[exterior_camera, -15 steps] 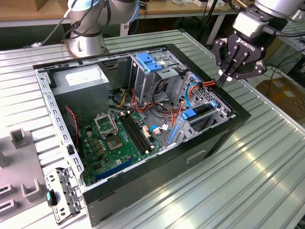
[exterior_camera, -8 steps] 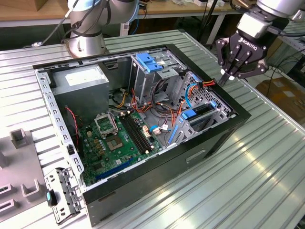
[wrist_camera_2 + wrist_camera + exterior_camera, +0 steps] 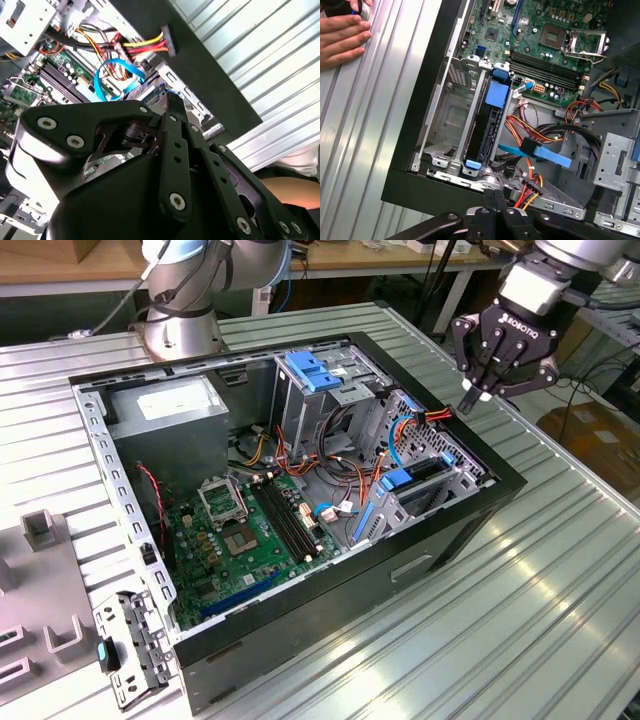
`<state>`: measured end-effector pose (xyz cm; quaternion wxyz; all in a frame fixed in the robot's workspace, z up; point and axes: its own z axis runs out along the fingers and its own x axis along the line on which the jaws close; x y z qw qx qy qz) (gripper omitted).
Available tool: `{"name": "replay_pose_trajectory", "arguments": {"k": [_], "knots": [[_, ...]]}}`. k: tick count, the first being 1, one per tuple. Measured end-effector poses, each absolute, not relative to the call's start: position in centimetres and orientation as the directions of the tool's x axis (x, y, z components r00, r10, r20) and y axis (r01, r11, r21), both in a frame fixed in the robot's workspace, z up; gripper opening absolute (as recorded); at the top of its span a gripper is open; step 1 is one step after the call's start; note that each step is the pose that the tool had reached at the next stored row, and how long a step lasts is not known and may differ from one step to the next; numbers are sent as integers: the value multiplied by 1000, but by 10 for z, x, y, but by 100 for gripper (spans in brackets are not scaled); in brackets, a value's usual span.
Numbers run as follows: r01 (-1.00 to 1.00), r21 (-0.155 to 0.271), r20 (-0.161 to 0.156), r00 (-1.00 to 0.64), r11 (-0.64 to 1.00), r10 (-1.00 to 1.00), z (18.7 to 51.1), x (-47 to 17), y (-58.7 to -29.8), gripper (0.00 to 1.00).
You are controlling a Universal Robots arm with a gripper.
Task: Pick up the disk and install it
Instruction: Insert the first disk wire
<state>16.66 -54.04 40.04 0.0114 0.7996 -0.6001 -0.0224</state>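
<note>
One disk (image 3: pixel 484 131), seemingly edge-on, mostly hidden

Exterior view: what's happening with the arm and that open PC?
The gripper hovers over the drive-bay corner of the open computer case, at the exterior view's right, fingers shut with nothing between them. In the first wrist view the disk sits edge-on in a slot of the drive cage and looks seated. A person's hand rests on the table beside the case.

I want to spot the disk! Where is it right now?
The disk stands on edge in the metal drive cage, beside the orange and yellow cables, at the computer case's end on the exterior view's right.
</note>
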Motion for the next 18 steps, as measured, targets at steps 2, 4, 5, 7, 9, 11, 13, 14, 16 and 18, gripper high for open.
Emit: {"name": "replay_pose_trajectory", "arguments": {"k": [2,4,5,7,9,11,13,14,16,18], "knots": [[-959,45,-22,280,-280,-960,400,168,-533,11],[-959,45,-22,280,-281,-960,399,170,-524,11],[-958,45,-22,283,-284,-959,398,171,-521,11],[-950,45,-22,309,-309,-951,398,171,-520,11],[-928,45,-22,370,-371,-929,397,171,-520,11],[-909,45,-22,414,-415,-910,396,171,-520,11],[-897,45,-22,440,-441,-898,396,171,-520,11],[-896,45,-22,441,-441,-897,396,171,-520,11],[-895,45,-22,444,-444,-896,396,171,-520,11],[-894,46,-19,445,-445,-895,396,171,-520,11]]}}
